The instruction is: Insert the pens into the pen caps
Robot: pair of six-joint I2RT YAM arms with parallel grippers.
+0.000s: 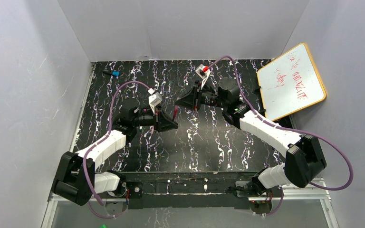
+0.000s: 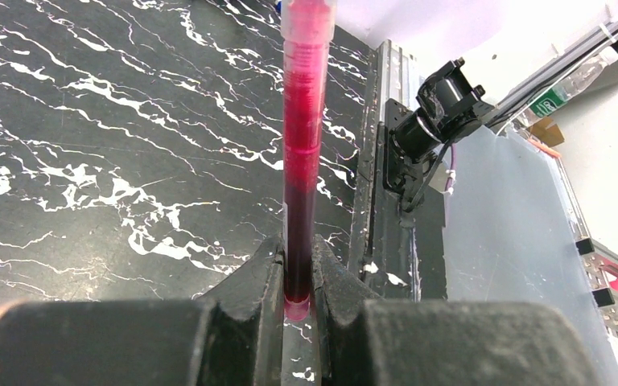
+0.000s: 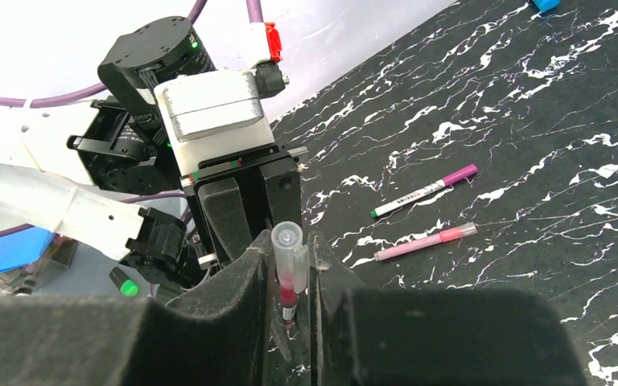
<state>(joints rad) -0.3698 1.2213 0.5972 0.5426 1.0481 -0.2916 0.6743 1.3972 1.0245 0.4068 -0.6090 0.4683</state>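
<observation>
My left gripper [image 1: 169,124] [image 2: 298,261] is shut on the tail of a red pen [image 2: 302,145] [image 1: 175,113] and holds it above the table. My right gripper [image 1: 184,101] [image 3: 291,251] faces it and is shut on a clear pen cap [image 3: 287,251]. The pen's red tip [image 3: 288,293] sits inside that cap, and the clear cap end also shows in the left wrist view [image 2: 310,16]. A whitish pen with a green tip and a magenta cap [image 3: 422,191] and a pink pen with a clear cap [image 3: 425,241] lie on the table.
A small blue-and-black item [image 1: 113,73] [image 3: 545,4] lies at the far left of the black marbled table [image 1: 209,147]. A whiteboard [image 1: 291,81] leans at the far right. The left arm's wrist [image 3: 209,104] is close in front of my right gripper.
</observation>
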